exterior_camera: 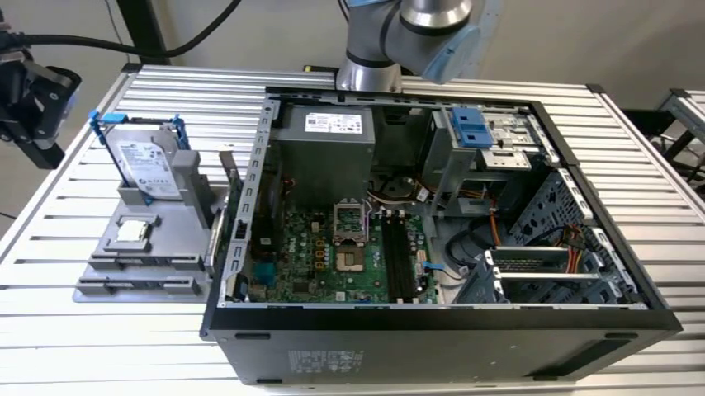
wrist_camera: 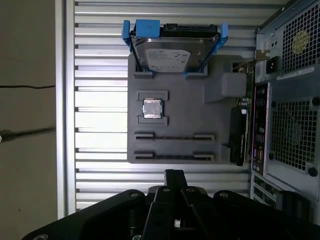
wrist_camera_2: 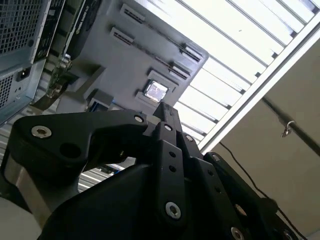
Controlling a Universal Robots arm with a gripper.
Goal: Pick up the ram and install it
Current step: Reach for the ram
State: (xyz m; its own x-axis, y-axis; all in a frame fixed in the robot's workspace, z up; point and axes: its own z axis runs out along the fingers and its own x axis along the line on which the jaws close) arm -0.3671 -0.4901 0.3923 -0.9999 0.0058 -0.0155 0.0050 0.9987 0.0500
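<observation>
One gray tray (wrist_camera: 190, 120) holding hard drive (wrist_camera: 170, 52), processor chip (wrist_camera: 152, 108), seemingly ram (wrist_camera: 238, 137) edgewise, fingers (wrist_camera: 173, 176) clenched empty.

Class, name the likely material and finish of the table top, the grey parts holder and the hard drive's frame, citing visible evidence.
Table top: bare metal, probably aluminium; its ribbed slats glare brightly.
Parts holder: matte grey, probably plastic; dull, no glare, moulded-looking pockets.
Hard drive frame: blue, likely plastic; even colour, thin clip arms.

Rises from the grey base (exterior_camera: 367, 76) through a blue-capped joint (exterior_camera: 447, 37); holds black jaws pressed together, tips touching, nothing gripped.
</observation>
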